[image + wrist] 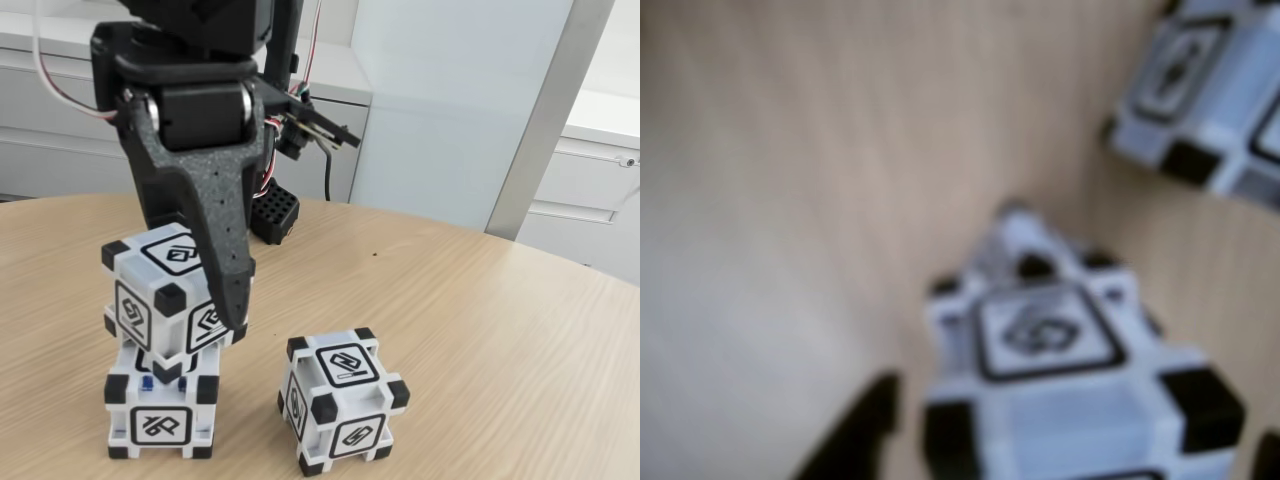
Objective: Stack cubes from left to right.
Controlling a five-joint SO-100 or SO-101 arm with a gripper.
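Your arm has its open fingers around the top cube of a two-high stack on the wooden table.

In the fixed view your fingers (222,270) stand open around the upper cube (165,295), which sits tilted and twisted on the lower cube (160,415) at about 8 o'clock on the table (500,340). A third cube (342,400) stands apart at 3 o'clock of the stack. Your blurred wrist view shows the upper cube (1060,390) and the third cube (1210,90) at 1 o'clock.
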